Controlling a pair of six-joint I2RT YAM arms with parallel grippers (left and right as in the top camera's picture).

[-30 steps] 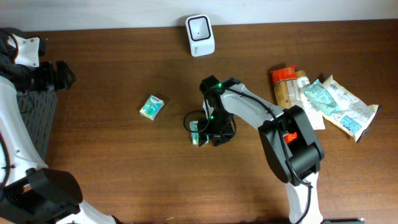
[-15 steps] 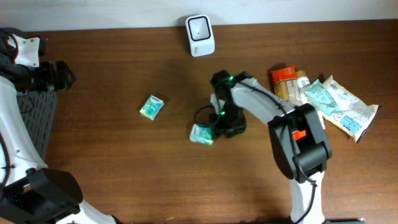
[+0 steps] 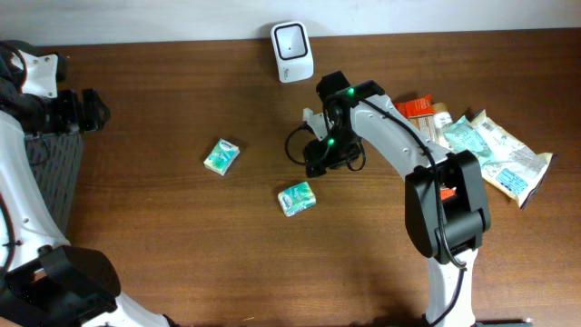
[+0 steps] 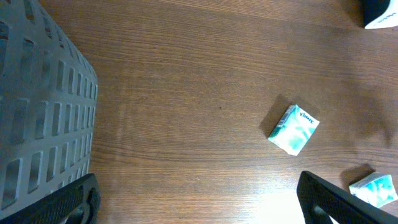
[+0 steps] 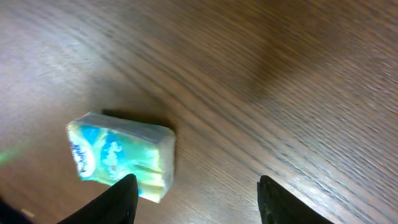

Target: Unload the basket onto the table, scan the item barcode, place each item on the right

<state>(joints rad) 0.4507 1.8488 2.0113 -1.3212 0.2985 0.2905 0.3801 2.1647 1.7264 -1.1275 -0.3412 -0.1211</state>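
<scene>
The small green and white tissue pack (image 3: 297, 197) is seen lying flat on the brown wooden table (image 3: 182, 254), near the middle. It is not held by anything. The right end effector (image 3: 318, 165) is found just on the far side of it and a little to the right, close by but with bare wood between them. So the pack lies toward the near side and a bit left of that end effector. In the right wrist view the pack is seen low on the left, beside 1 of the fingers (image 5: 122, 198) and not between the 2. The jaws are partly spread, with nothing in them.

The long side of the pack is turned from near-left to far-right, at a small slant. It is judged that the jaws would have to be set across the short side for a good hold.

The white box-shaped scanner (image 3: 292, 39) is stood at the far edge of the table, almost straight beyond the pack. For a scan, the pack would have to be carried toward the far side.

The left end effector (image 3: 89, 109) is seen far off at the left, opened wide and empty. A second green and white tissue pack (image 3: 221, 156) is laid between it and the first pack. The right arm is much the nearer one, so it is judged the better one for the pick.
</scene>
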